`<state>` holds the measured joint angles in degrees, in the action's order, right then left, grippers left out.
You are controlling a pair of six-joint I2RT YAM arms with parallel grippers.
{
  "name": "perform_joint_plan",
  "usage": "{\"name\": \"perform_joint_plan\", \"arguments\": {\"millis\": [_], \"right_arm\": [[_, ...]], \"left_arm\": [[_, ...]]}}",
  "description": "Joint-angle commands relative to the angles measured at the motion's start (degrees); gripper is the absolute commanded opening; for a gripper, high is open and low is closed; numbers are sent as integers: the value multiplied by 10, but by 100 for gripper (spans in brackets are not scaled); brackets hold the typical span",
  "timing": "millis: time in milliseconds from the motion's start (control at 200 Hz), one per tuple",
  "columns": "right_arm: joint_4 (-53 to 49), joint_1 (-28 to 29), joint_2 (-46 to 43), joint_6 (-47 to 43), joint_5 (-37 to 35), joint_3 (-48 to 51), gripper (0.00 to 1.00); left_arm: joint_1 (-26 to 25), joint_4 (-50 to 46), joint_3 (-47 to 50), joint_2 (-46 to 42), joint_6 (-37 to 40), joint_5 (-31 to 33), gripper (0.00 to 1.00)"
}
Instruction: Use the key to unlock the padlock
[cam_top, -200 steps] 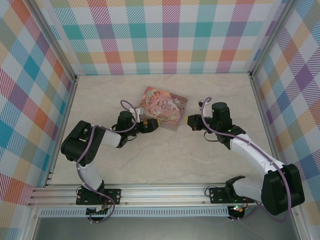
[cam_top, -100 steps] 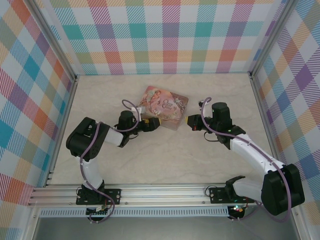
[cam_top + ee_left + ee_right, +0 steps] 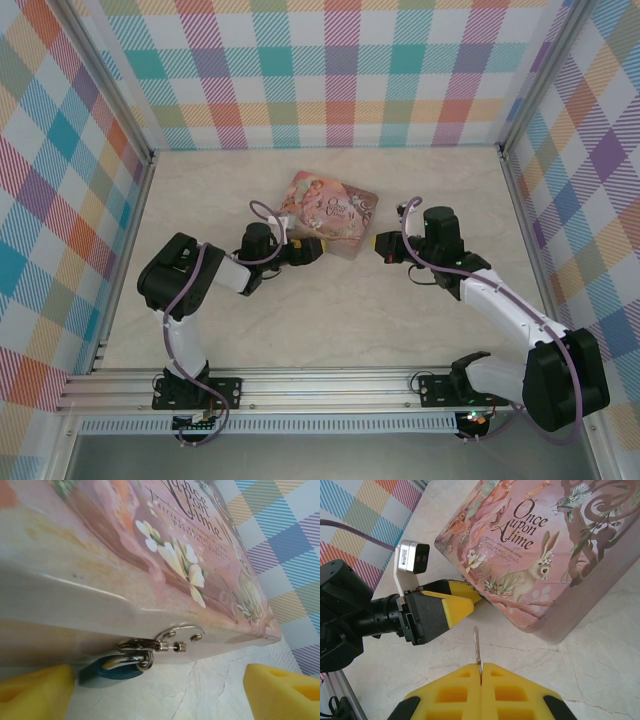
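While right tool [image 3: 481,667] pinches key [image 3: 477,647], blade pointing straight out toward tin [image 3: 540,555], left tool [image 3: 160,680] open around padlock [image 3: 112,669]

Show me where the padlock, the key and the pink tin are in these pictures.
padlock [image 3: 116,671], left wrist view, on its blue-teal body.
key [image 3: 477,647], right wrist view, on the middle of its thin blade.
pink tin [image 3: 535,545], right wrist view, on its illustrated lid.

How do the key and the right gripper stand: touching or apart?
Touching. The right wrist view shows the key pinched in the shut right gripper, its blade sticking out.
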<state>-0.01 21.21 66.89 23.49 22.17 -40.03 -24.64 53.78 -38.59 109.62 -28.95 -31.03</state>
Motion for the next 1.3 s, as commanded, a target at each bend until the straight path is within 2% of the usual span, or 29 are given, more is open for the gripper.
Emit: {"name": "perform_joint_plan", "arguments": {"millis": [0,180,430,745,1145,1295], "right_arm": [[13,2,-13,-9,11,9,1],[15,2,-18,-8,9,14,1],[11,2,-32,-9,0,20,2],[8,2,-38,-11,-3,22,2],[9,2,-41,-10,-2,24,2],[9,2,-43,-10,-2,25,2]], "left_arm": [[-11,-1,-10,12,-8,-21,86],[-15,-18,-7,6,-1,15,83],[-33,-88,-22,-11,60,78,76],[-34,-96,-40,-7,77,103,64],[-34,-102,-48,-11,88,119,57],[-34,-105,-50,-14,92,125,51]]}}
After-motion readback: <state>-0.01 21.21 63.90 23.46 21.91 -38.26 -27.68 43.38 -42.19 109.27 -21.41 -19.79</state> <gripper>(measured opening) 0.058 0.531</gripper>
